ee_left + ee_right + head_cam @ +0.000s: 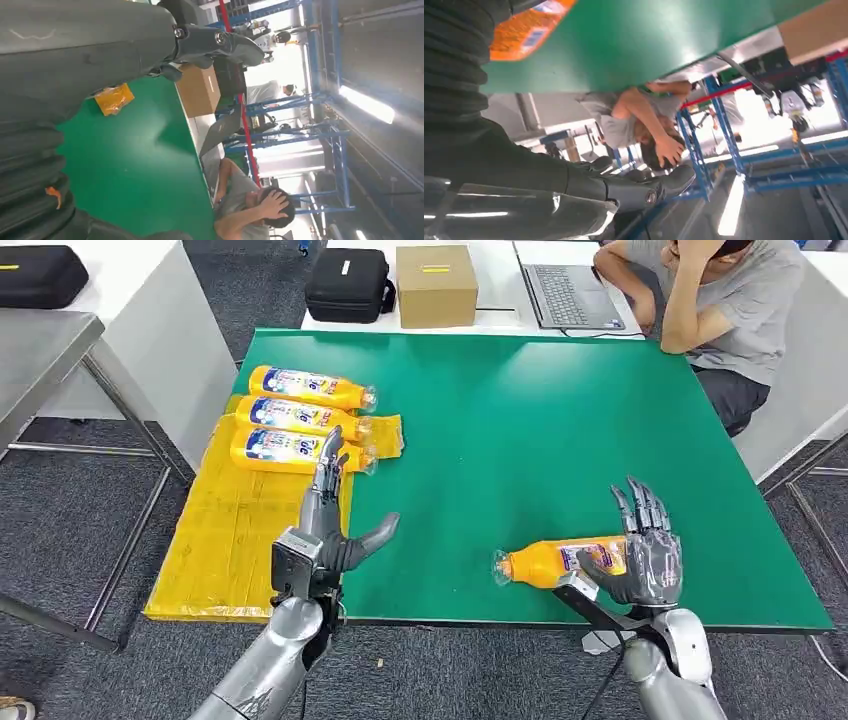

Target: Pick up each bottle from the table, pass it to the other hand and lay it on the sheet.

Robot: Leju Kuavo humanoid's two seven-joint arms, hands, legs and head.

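Right hand (645,558) reaching at a lying bottle.
Its spread fingers are in the air above the orange plastic bottle (548,562) on the green table (520,430), not gripping; the left hand (325,530) is hovering empty, fingers apart, beside the yellow sheet (215,530).

Glossy orange plastic bottles (300,418) lie on a crinkled yellow sheet (225,530) (thin plastic film, apparently) over the matt green tabletop (520,430), near a plain brown cardboard box (436,285).
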